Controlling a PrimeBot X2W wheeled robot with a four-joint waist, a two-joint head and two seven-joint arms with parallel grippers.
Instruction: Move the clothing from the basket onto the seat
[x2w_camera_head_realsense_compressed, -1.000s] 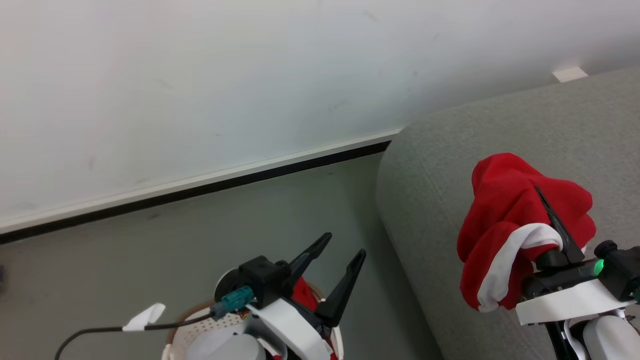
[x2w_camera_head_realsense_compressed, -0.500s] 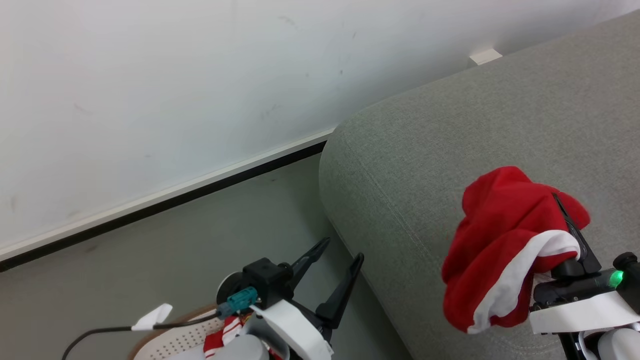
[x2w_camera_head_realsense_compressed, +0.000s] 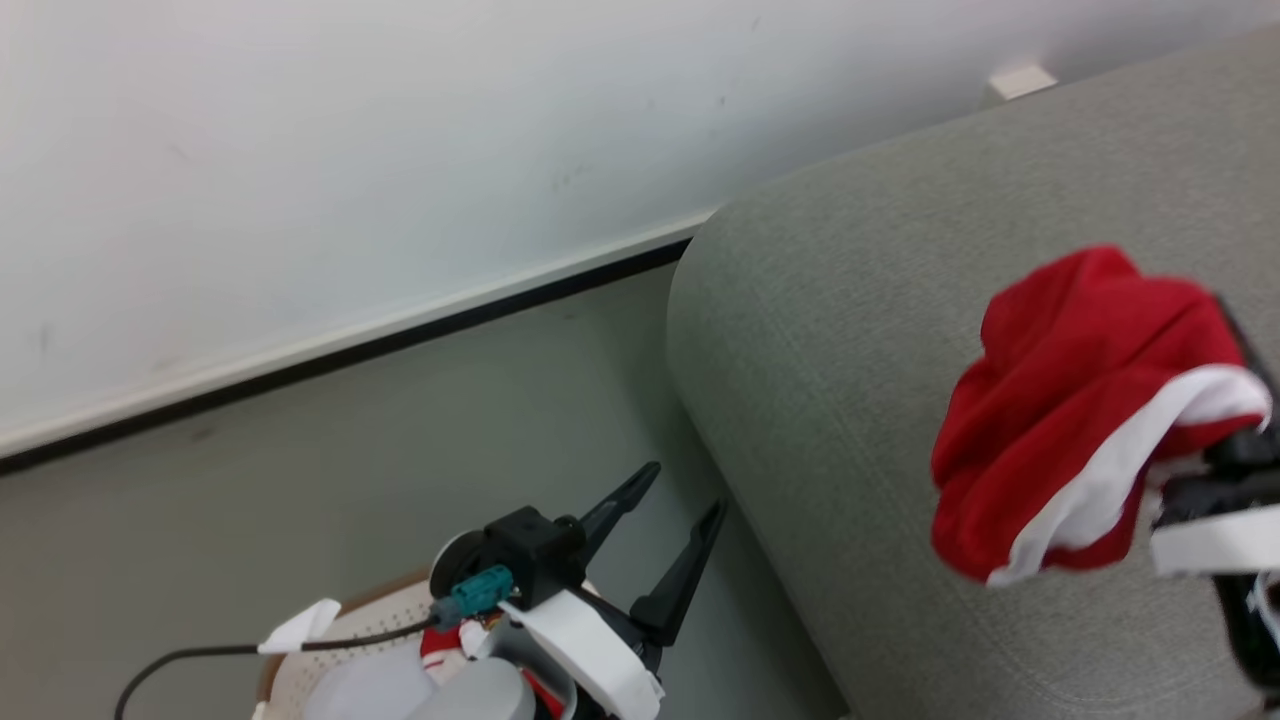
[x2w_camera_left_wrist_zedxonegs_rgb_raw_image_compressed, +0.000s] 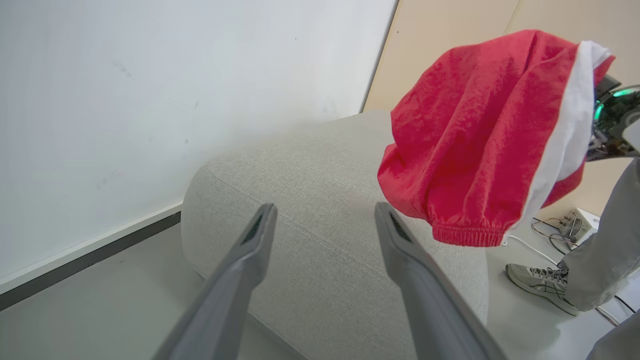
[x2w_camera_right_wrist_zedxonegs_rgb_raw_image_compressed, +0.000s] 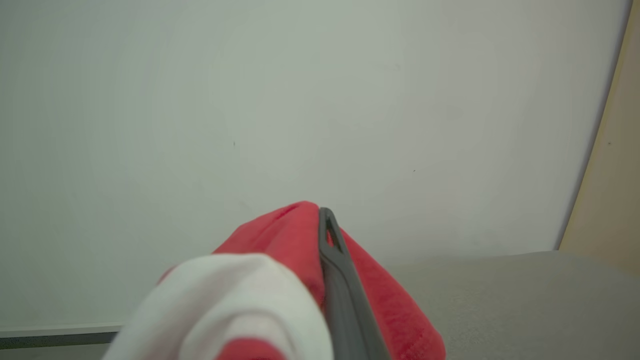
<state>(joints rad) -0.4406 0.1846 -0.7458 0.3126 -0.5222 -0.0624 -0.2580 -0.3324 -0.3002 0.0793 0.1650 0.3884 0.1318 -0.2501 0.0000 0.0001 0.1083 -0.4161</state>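
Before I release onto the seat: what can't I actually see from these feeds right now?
- Basket contents: head view, the left arm covers it; clothing left inside cannot be counted.
- Right gripper: the held red garment drapes it in right wrist view; head view's right edge cuts it off.
- Garment's clearance above the seat: no view settles it.
- Person: left wrist view, cut off by the right edge.

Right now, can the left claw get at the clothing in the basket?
Probably yes: the left claw is open and empty by the basket, but points away from the red clothing, so it must turn down.
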